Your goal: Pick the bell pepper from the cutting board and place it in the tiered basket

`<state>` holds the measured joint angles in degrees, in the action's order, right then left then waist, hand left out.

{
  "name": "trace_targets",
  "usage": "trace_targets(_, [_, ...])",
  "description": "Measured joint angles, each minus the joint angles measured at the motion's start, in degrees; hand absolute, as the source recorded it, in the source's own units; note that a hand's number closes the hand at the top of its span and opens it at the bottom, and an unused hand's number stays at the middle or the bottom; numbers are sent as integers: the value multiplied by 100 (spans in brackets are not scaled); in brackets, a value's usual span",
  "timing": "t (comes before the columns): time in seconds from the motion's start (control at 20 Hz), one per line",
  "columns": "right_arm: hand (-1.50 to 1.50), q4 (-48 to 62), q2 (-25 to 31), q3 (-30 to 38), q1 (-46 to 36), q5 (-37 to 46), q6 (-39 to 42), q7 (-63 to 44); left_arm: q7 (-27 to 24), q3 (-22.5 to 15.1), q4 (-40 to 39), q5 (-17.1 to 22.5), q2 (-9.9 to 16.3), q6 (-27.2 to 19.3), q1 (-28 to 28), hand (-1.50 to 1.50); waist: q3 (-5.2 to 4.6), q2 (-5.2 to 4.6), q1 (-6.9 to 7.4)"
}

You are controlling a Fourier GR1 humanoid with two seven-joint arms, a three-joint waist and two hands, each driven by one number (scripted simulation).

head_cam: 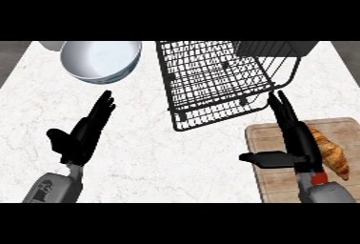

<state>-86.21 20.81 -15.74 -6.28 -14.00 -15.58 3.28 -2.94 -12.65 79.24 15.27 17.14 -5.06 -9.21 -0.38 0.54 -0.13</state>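
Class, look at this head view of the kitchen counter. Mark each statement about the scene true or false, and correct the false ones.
1. A croissant lies on the cutting board. True.
2. The right hand holds a bell pepper. True: a little of its red shows at the base of the hand.
3. The white bowl sits inside the tiered basket. False: the bowl stands on the counter, to the basket's left.
4. The left hand is open, over the bare counter. True.
5. The cutting board is at the view's left. False: it is at the lower right, under the right hand.
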Motion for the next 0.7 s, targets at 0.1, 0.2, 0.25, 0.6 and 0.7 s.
trace_targets(0.1, [-150,49,-144,40,49,111,6,254,-104,-63,-21,-131,-78,68,86,0,12,-12,-1])
trace_targets(0.2, [-150,-44,-89,124,92,256,24,438,-152,-66,-56,-193,-108,152,105,0,23,-28,-3])
trace_targets(0.25, [-150,-218,39,119,91,375,-9,327,-129,-75,-106,-217,-144,149,47,0,32,-37,-23])
trace_targets(0.6, [-150,-1361,1571,35,26,1473,133,-1073,-306,-68,-180,-308,-129,217,192,0,4,5,-88])
trace_targets(0.7, [-150,-1526,2215,-3,36,1767,468,-1527,-355,-91,-200,-346,-148,192,261,0,-8,15,-122])
